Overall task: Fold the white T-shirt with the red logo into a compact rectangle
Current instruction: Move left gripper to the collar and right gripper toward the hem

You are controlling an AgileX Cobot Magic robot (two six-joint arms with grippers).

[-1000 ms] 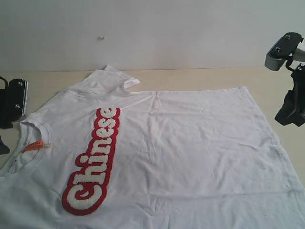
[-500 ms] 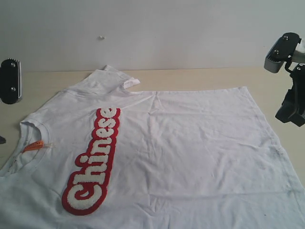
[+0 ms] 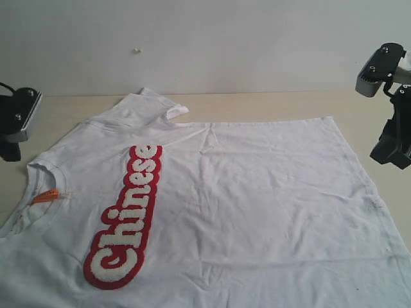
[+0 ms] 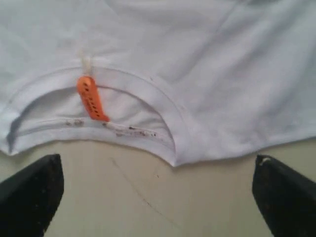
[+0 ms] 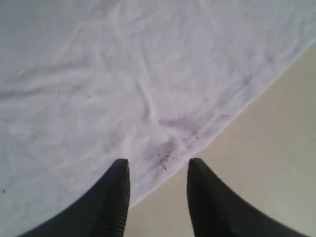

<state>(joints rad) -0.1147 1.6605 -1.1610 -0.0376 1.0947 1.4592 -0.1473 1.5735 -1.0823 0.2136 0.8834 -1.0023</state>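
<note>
The white T-shirt lies spread across the worktop, front up. The red logo runs across its chest, and in the exterior view the collar points left and the hem right. No fold is in it yet, apart from the far sleeve, which is bunched up.

The left claw hangs just off the neckline with its fingers flung wide, released, gripping nothing. The orange neck tag sits right ahead of it.

The right claw hovers at the hem edge over some dark specks. Its fingers are parted, with only cloth and worktop showing between them.
</note>
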